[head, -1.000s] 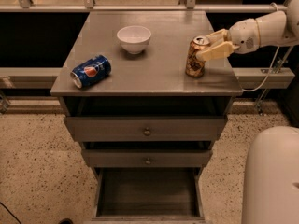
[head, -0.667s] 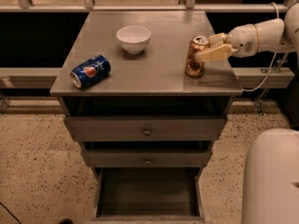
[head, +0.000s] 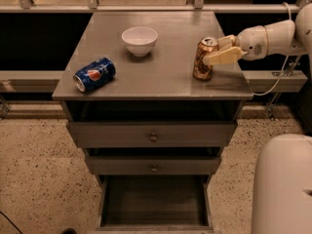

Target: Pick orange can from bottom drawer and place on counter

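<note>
Standing on the counter (head: 161,69), orange can (head: 202,63) abuts claw (head: 213,51).

One camera, set high and close in front, looks down on the counter (head: 161,79) and into the open bottom drawer (head: 153,201); the gripper (head: 214,51) shows at frame right, beside the orange can (head: 201,65) near the counter's right edge.

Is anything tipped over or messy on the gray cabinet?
Yes. The blue Pepsi can lies on its side near the front left of the counter instead of standing. The bottom drawer hangs open with nothing visible inside. The orange can stands upright on the right, with the gripper at its side.
</note>
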You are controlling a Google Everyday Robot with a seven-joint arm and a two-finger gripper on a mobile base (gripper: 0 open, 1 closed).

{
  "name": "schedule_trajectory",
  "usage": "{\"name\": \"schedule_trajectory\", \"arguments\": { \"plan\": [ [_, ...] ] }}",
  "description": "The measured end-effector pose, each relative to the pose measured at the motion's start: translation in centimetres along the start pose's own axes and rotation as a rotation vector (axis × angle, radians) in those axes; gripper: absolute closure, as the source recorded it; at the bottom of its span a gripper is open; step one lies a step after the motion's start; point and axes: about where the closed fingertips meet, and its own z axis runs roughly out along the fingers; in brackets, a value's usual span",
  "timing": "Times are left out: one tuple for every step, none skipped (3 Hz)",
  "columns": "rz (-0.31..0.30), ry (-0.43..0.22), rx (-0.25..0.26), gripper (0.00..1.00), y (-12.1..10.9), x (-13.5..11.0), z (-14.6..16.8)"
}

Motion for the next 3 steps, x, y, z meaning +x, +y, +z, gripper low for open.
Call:
{"name": "schedule_trajectory", "arguments": {
  "plan": [
    [-0.026,-0.018,-0.013,0.00,0.2,-0.4,0.2],
    [-0.099,-0.007,-0.034,0.00,1.0,-1.8,0.2],
    [-0.223,0.022,0.010,0.00,2.5,-3.6,-3.1]
  ]
}}
